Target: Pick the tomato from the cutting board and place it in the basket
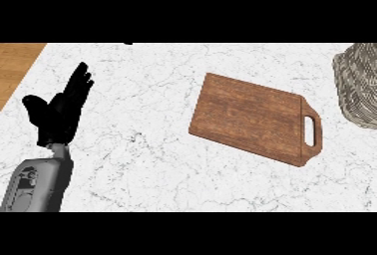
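The basket (359,84) is cut off by the right edge: only its left wall shows, and its inside cannot be seen. The left forearm (37,185) runs out at the lower edge, so only its wrist end shows below the left hand (55,113). A dark thing (129,43) at the far edge of the counter (147,164) is too small and too cropped to name. The wood strip (15,60) at the upper left is cut by the left edge.

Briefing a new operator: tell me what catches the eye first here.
The brown cutting board lies askew in the middle with nothing on it. A grey woven basket sits cut off at the right edge. The left hand rests open at the left, fingers up.
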{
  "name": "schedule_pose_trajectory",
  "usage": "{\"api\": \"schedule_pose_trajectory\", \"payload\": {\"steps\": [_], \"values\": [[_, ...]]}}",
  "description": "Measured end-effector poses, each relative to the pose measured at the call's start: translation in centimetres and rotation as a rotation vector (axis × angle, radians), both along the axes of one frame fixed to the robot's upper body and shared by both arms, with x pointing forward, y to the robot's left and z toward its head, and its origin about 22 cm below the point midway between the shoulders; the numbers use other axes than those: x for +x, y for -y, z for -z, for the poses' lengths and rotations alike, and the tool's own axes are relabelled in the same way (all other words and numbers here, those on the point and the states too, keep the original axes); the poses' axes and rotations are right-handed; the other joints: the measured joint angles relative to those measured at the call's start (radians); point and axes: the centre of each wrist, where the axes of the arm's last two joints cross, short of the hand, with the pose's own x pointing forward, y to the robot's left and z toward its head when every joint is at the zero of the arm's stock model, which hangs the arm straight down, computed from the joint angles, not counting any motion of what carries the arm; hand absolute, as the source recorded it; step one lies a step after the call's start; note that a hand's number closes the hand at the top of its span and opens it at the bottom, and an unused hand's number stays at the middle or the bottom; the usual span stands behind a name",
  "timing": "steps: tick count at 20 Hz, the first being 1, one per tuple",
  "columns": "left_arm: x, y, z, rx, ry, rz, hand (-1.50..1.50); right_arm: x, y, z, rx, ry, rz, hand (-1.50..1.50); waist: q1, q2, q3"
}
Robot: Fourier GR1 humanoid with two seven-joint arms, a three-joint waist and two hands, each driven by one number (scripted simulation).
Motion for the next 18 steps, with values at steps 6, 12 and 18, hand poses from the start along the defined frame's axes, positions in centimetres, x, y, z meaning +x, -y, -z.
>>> {"api": "schedule_pose_trajectory", "payload": {"steps": [6,12,18], "values": [[-0.1,0.4,0.4,-0.004,-0.004,-0.010,0.00,-0.6,0.7,0.6,0.022,-0.020,0.000,1.50,-0.008,-0.001,0.000],[-0.3,0.1,0.7,-0.007,-0.001,-0.007,0.00,-0.9,1.0,1.6,0.030,-0.055,0.011,1.50,-0.005,0.000,0.000],[-0.1,0.3,0.3,0.002,0.007,-0.006,0.00,-1.3,1.3,2.4,0.044,-0.090,0.025,1.50,-0.006,0.001,0.001]]}}
